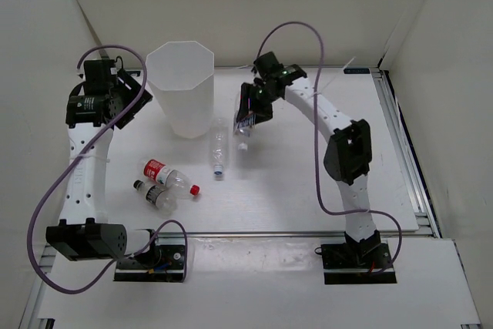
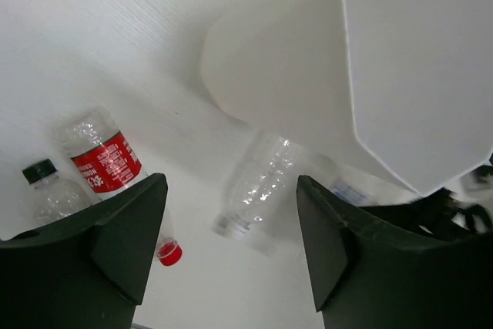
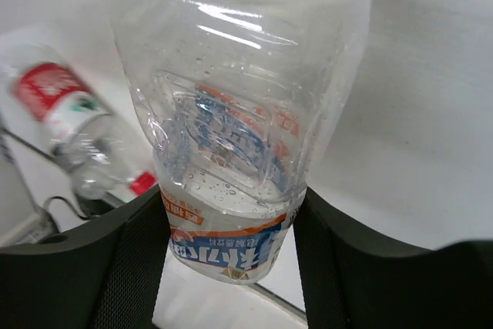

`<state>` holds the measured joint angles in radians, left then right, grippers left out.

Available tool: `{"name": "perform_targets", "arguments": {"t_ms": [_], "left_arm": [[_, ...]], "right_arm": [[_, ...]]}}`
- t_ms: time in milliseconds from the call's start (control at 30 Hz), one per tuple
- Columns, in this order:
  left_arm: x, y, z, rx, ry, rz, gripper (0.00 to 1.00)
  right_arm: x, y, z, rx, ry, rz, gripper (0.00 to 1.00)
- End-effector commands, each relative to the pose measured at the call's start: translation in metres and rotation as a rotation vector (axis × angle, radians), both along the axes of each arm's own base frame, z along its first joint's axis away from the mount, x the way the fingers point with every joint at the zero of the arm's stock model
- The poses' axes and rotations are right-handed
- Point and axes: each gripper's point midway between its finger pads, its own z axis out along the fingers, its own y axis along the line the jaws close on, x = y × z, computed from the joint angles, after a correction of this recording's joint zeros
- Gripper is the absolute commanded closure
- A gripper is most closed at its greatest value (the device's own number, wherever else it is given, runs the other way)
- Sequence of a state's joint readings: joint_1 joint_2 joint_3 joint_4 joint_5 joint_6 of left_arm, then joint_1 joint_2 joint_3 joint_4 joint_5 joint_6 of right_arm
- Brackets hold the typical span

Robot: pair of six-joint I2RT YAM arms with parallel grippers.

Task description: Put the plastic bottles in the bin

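Note:
The tall translucent white bin [image 1: 182, 86] stands at the back left; in the left wrist view its rim [image 2: 416, 82] fills the upper right. My left gripper [image 1: 135, 98] hangs just left of the bin, open and empty [image 2: 231, 244]. My right gripper [image 1: 248, 117] is shut on the blue-white label bottle [image 3: 239, 121], both fingers pressed against its sides [image 3: 227, 244]. A plain clear bottle [image 1: 219, 146] lies right of the bin's base [image 2: 262, 186]. The red-label, red-cap bottle [image 1: 166, 175] and a black-capped clear bottle [image 1: 152, 193] lie side by side at the front left.
White walls close the table in at the back and sides. A metal rail [image 1: 308, 233] runs along the table's front edge, and another runs down the right side. Purple cables loop off both arms.

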<state>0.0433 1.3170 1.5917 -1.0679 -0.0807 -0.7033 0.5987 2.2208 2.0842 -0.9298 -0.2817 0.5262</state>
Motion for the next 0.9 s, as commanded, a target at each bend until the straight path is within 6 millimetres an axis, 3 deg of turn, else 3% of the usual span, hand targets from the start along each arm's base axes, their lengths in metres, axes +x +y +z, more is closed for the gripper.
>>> {"name": "perform_targets", "arguments": {"t_ms": [0,100,133,200,300,367,400,433,467,500,567,600,633,667,700,767,800,867], "left_arm": [[0.000,0.005,0.028,0.044,-0.081,-0.003,0.19],[-0.002,0.006,0.032,0.058,-0.092,-0.002,0.17],[-0.009,0.006,0.040,0.066,-0.118,-0.007,0.17],[-0.015,0.003,0.040,0.066,-0.123,-0.016,0.15],[-0.041,0.001,0.037,0.077,-0.123,-0.039,0.09],[-0.051,-0.001,0.034,0.079,-0.108,-0.057,0.06],[-0.056,-0.003,0.034,0.085,-0.104,-0.086,0.06],[-0.061,-0.005,0.034,0.085,-0.100,-0.103,0.04],[-0.066,-0.005,0.029,0.089,-0.071,-0.110,0.04],[-0.069,-0.006,0.026,0.098,-0.056,-0.131,0.03],[-0.074,-0.007,0.029,0.109,-0.048,-0.156,0.03],[-0.079,-0.009,0.027,0.117,-0.029,-0.182,0.01],[-0.079,-0.008,0.023,0.123,-0.007,-0.191,0.01],[-0.081,-0.008,0.025,0.131,-0.007,-0.198,0.01],[-0.081,-0.008,0.024,0.136,0.004,-0.205,0.01],[-0.082,-0.007,0.023,0.143,0.023,-0.214,0.00],[-0.082,-0.005,0.023,0.151,0.025,-0.206,0.00],[-0.077,-0.008,0.031,0.174,0.017,-0.227,0.00]], "right_arm": [[0.022,-0.004,0.133,0.179,-0.259,-0.069,0.75],[0.023,0.001,0.186,0.282,-0.367,-0.061,0.80],[0.024,0.005,0.213,0.347,-0.429,-0.060,0.82],[0.028,0.008,0.241,0.415,-0.503,-0.071,0.86],[0.047,0.012,0.295,0.522,-0.693,-0.106,0.91],[0.059,0.013,0.313,0.551,-0.761,-0.142,0.91],[0.063,0.011,0.334,0.580,-0.818,-0.158,0.91],[0.074,0.014,0.345,0.607,-0.876,-0.179,0.91],[0.072,0.025,0.355,0.635,-0.911,-0.180,0.91],[0.080,0.026,0.360,0.623,-0.967,-0.214,0.91],[0.082,0.048,0.375,0.657,-1.087,-0.212,0.89],[0.092,0.062,0.362,0.626,-1.118,-0.215,0.87],[0.088,0.078,0.361,0.595,-1.186,-0.182,0.83],[0.090,0.081,0.379,0.613,-1.271,-0.209,0.82],[0.096,0.096,0.365,0.592,-1.298,-0.192,0.80],[0.084,0.118,0.378,0.589,-1.445,-0.155,0.74],[0.086,0.128,0.368,0.564,-1.475,-0.143,0.72],[0.079,0.141,0.366,0.529,-1.536,-0.124,0.58]]}}
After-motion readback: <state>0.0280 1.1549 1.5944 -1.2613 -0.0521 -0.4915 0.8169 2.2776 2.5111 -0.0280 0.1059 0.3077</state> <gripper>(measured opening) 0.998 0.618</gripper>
